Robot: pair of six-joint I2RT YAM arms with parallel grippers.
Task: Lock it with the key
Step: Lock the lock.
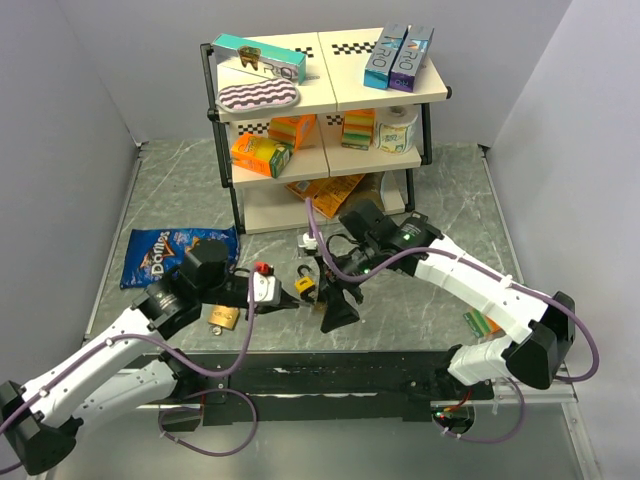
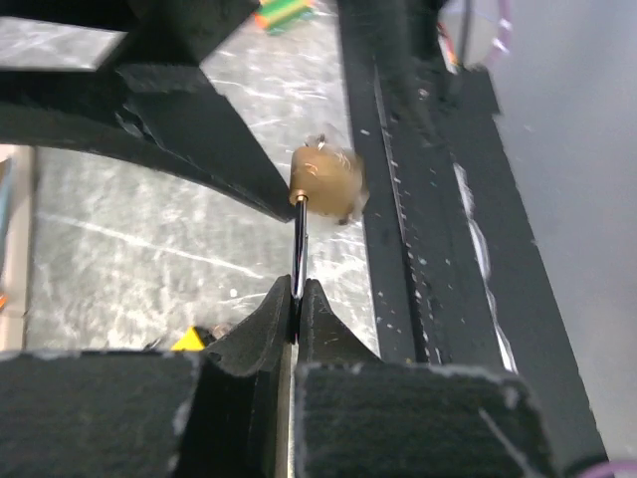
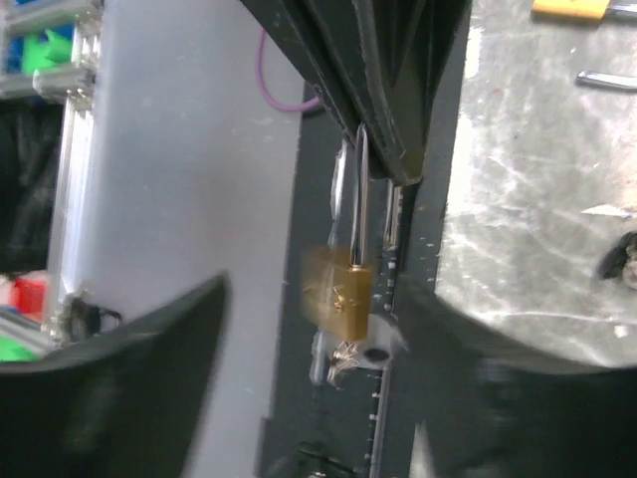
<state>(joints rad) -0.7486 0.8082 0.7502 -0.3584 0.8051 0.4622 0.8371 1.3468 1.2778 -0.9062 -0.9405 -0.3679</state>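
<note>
Two end effectors meet over the near middle of the grey marbled tabletop, just ahead of the black strip along its near edge. Left end effector: fingers pressed together, pinching the thin steel shackle of a small brass padlock; the lock body hangs clear of the fingertips and touches no surface. Right end effector: fingers spread wide, one on either side of the same padlock, neither touching it in the right wrist view. In that view the shackle runs up into the dark fingers of the left arm, and a small silvery piece shows at the underside of the lock body, too blurred to identify. In the top view the padlock sits between the two arms, in front of the shelf unit. A second padlock lies flat on the tabletop beside the left arm, apart from the held one. A blue Doritos bag lies to the left, beyond that arm. The shelf unit carries boxes and packets on three levels.
</note>
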